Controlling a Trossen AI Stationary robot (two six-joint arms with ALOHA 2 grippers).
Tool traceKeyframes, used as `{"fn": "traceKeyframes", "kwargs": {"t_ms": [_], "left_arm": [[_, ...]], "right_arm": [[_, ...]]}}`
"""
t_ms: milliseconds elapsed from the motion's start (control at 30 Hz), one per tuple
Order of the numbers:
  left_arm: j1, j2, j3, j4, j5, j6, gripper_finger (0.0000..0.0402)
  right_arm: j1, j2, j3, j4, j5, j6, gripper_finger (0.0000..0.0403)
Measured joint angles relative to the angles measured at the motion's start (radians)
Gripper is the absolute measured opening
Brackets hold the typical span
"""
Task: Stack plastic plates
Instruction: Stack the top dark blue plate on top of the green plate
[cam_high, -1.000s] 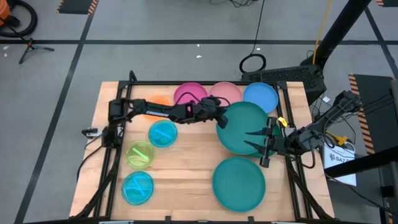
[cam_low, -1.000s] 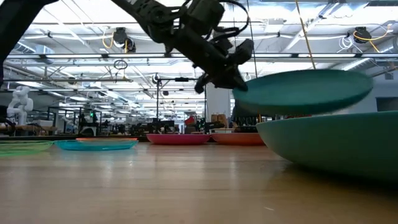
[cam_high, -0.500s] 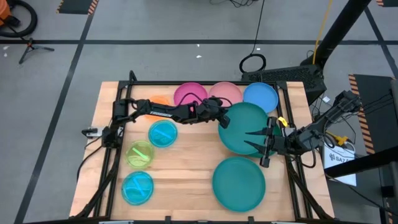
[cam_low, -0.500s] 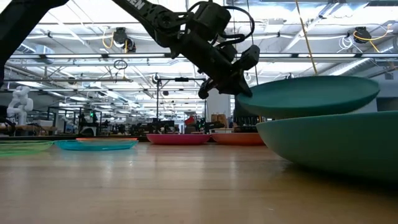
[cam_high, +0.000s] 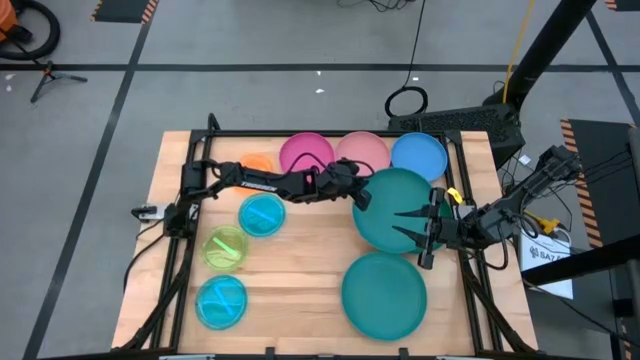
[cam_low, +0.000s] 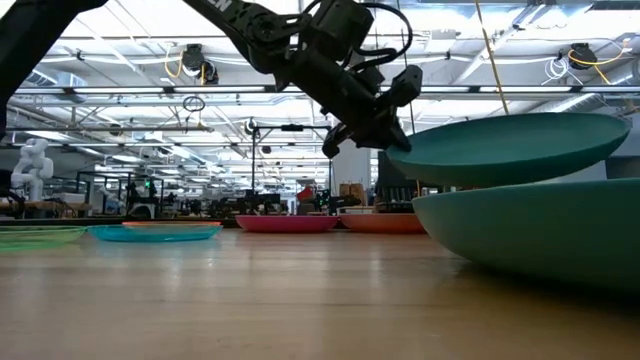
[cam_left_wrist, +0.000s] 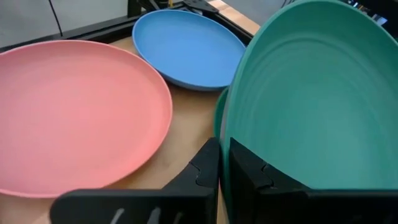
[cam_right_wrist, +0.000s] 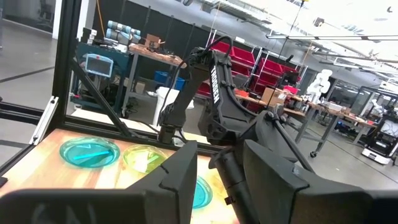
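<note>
A large teal plate (cam_high: 392, 208) is pinched at its nine o'clock rim by the left gripper (cam_high: 358, 196) and held clear of the table, probably for carrying toward its twin (cam_high: 384, 293) at six o'clock. The right gripper (cam_high: 412, 228), fingers apart, is parked at its four o'clock edge.

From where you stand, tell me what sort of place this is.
Likely a large robotics lab or industrial workshop: the open truss ceiling with strip lights, rows of workbenches beyond the table, and red storage bins beside another white robot.
</note>
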Motion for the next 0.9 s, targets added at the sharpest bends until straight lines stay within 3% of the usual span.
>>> {"fn": "traceKeyframes", "kwargs": {"t_ms": [900], "left_arm": [[-0.008,0.000,0.000,0.003,-0.008,-0.034,0.0034]], "right_arm": [[0.000,0.000,0.000,0.000,0.000,0.000,0.0123]]}}
